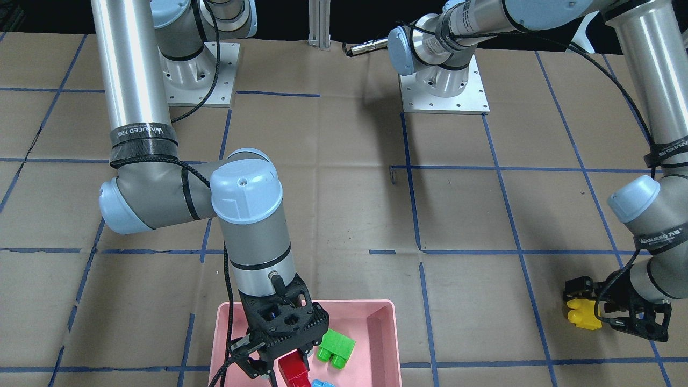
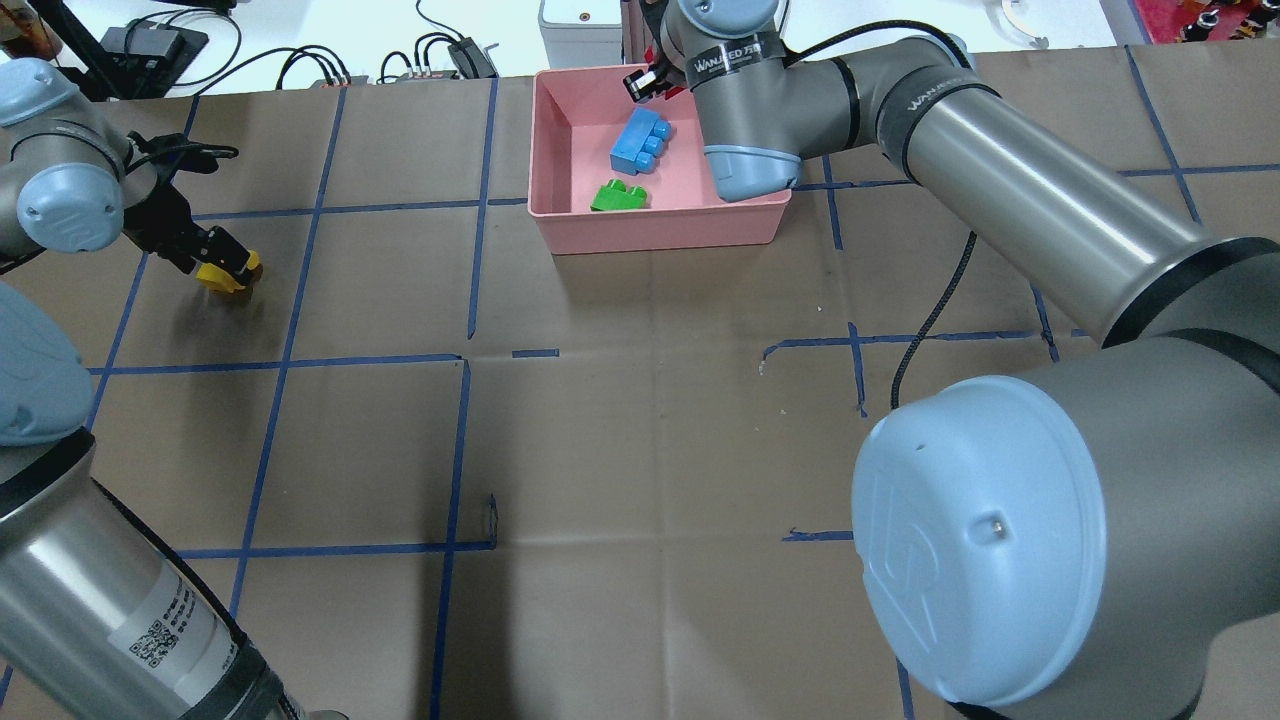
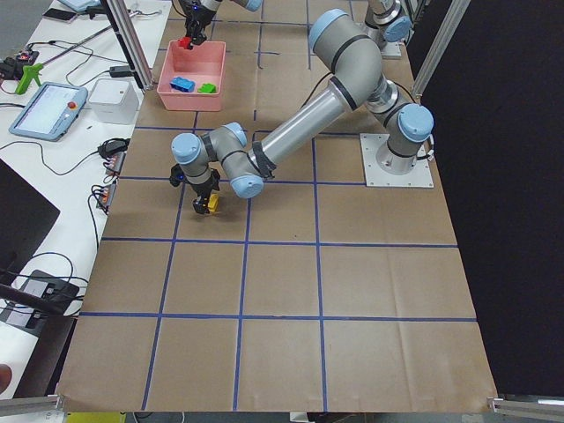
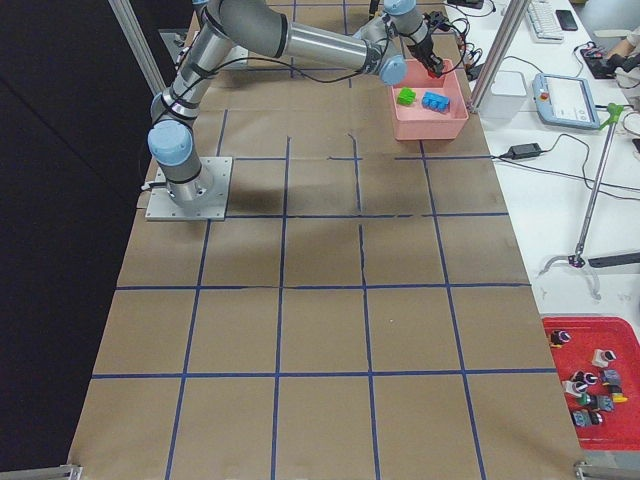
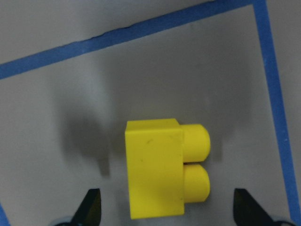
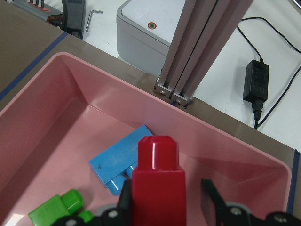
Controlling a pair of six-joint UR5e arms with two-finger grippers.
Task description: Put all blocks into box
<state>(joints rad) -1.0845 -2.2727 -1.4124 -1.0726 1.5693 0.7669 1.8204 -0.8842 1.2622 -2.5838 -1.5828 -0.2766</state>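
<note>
Plastic, so likely light, stiff, slick: yellow brick (image 5: 155,169) lying at 10 o'clock on table (image 2: 650,440), left gripper (image 5: 168,209) straddling it wide open, flat sides looking best; right gripper (image 6: 167,200) releasing red brick (image 6: 157,186) over 12 o'clock tray (image 6: 56,99).

You'll see the pink box (image 2: 560,130) holding the green block (image 2: 618,195) and blue block (image 2: 640,141), both on their sides. The red block (image 6: 159,188) hangs over it, seemingly clear of the floor. The yellow block (image 5: 160,169) lies sideways on the surface (image 2: 600,400), well apart.
</note>
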